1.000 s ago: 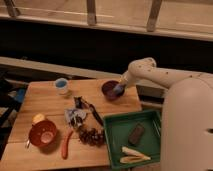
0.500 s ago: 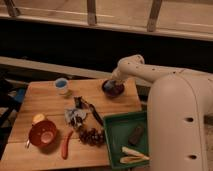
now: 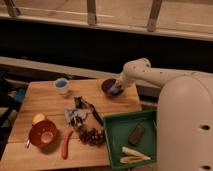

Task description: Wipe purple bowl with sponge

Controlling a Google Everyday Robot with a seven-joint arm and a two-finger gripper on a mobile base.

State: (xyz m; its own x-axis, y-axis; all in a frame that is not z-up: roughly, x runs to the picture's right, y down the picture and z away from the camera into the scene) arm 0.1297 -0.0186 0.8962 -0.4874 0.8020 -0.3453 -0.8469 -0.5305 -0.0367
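Centrally, toward the far edge of the wooden worktop [image 3: 45, 102], sits the purple bowl [image 3: 108, 86], small, round and dark, upright and close to the worktop's right-hand corner. The robot's pale arm [image 3: 150, 75] reaches in from the right, bends at a rounded joint above the bowl and slopes down into it. The end effector [image 3: 116, 89] lies at the bowl's right inner side, within the rim. At its tip a small light-blue patch, the sponge [image 3: 116, 92], shows against the bowl's dark interior, touching or nearly touching the bowl. Whether the end effector is clenched on the sponge or merely resting against it cannot be told from this view.

Left of the purple bowl, and well apart from it, stands a small blue-and-white cup [image 3: 61, 86]. Near the worktop's middle lies a crumpled greyish wrapper [image 3: 75, 116], with a dark slender utensil [image 3: 95, 116] just beside it. Nearer the camera, a dark red cluster [image 3: 91, 136] rests beside a long orange-red item [image 3: 65, 145]. At the near left corner is an orange bowl [image 3: 42, 134] with a pale centre, and a small yellowish object [image 3: 38, 118] lies just behind it.

A green tray [image 3: 117, 131] occupies the near right part of the worktop. It holds a dark brown block [image 3: 135, 133] near its middle and pale yellow strips [image 3: 131, 155] along its near side. The robot's white body [image 3: 187, 125] fills the right edge of the view.
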